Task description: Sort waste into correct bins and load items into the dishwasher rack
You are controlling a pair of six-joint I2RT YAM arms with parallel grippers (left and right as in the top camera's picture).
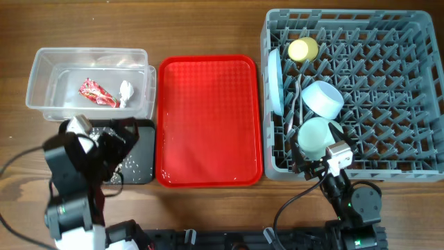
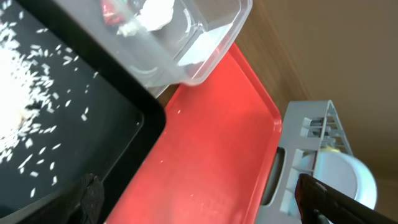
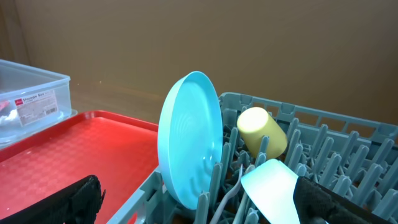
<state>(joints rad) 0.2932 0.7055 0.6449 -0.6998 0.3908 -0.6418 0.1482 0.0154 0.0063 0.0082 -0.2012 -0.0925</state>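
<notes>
On the desk: red tray lies bare between the bins and the dishwasher rack; sorting looks finished to me.
Rack load: plate on edge at the left wall; yellow cup, light-blue bowl and pale-green bowl among the pegs.
Bins: wrapper and tissue in the clear tub; rice in the black tray.
Left gripper: jaws wide apart, empty, over the black tray; I'd lift straight up, sparing the rice.
Right gripper: jaws apart, empty, at the rack's near wall beside the pale-green bowl; I'd back away without nudging it.
</notes>
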